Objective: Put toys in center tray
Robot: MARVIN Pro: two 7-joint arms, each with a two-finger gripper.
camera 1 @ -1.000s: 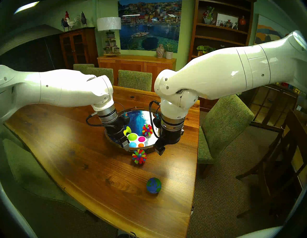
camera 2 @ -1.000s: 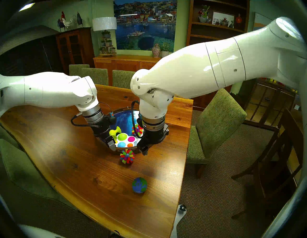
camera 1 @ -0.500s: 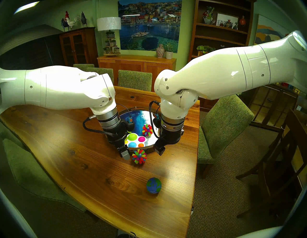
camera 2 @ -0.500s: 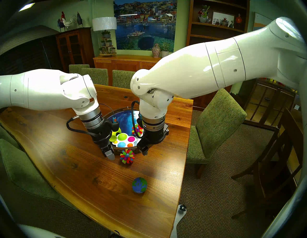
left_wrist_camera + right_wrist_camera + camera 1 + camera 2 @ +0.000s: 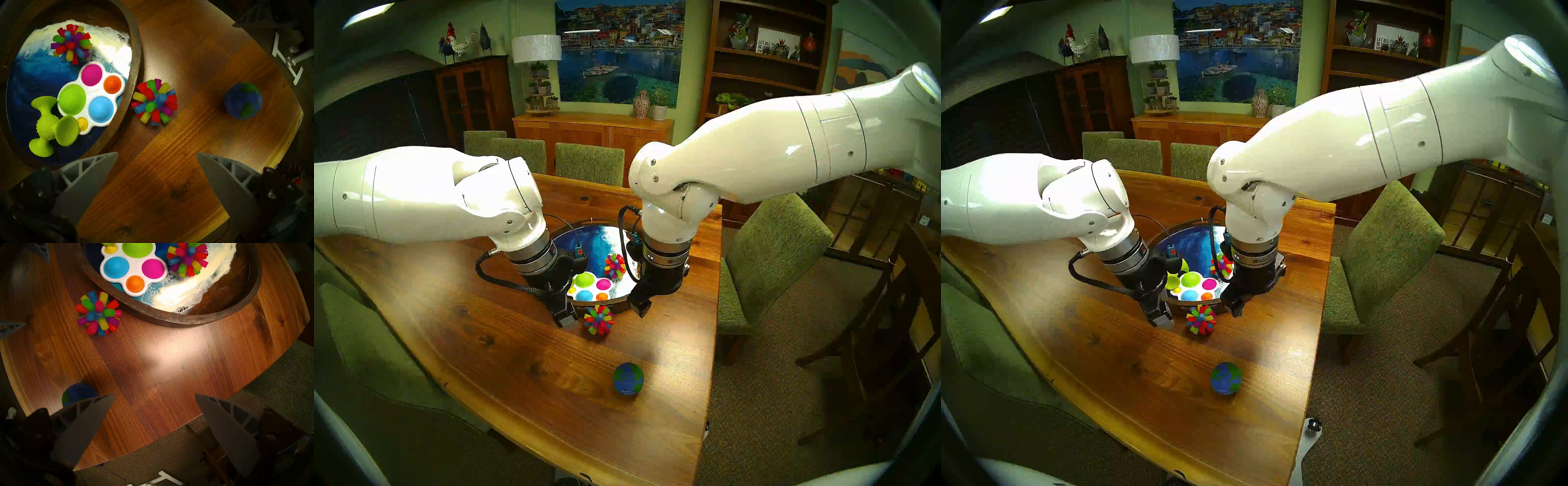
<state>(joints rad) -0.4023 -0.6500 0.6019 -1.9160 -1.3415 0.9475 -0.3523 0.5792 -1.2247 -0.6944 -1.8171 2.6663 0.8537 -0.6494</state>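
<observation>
The round center tray [image 5: 621, 303] with a dark wooden rim and blue-white base sits mid-table. It holds the lime-green suction-cup piece [image 5: 51, 125], the white bubble board [image 5: 91, 96] and one spiky ball [image 5: 71, 44]. The second spiky ball [image 5: 599, 319] lies on the table, against the tray's near rim [image 5: 135, 50]. The blue-green globe ball [image 5: 628, 379] lies nearer me. My left gripper [image 5: 566, 320] is open and empty, just left of the outer spiky ball [image 5: 154, 101]. My right gripper [image 5: 641, 307] is open and empty at the tray's near right rim [image 5: 169, 319].
Green upholstered chairs stand around the wooden table [image 5: 517, 356], one close on the right [image 5: 772, 258]. The table's right edge runs just beyond my right gripper [image 5: 154, 394]. Bare wood lies between the globe [image 5: 243, 101] and my left gripper [image 5: 157, 152].
My left gripper has drawn back out of the tray toward me and stopped left of the outer spiky ball. The lime-green piece stays in the tray. The right arm has not moved.
</observation>
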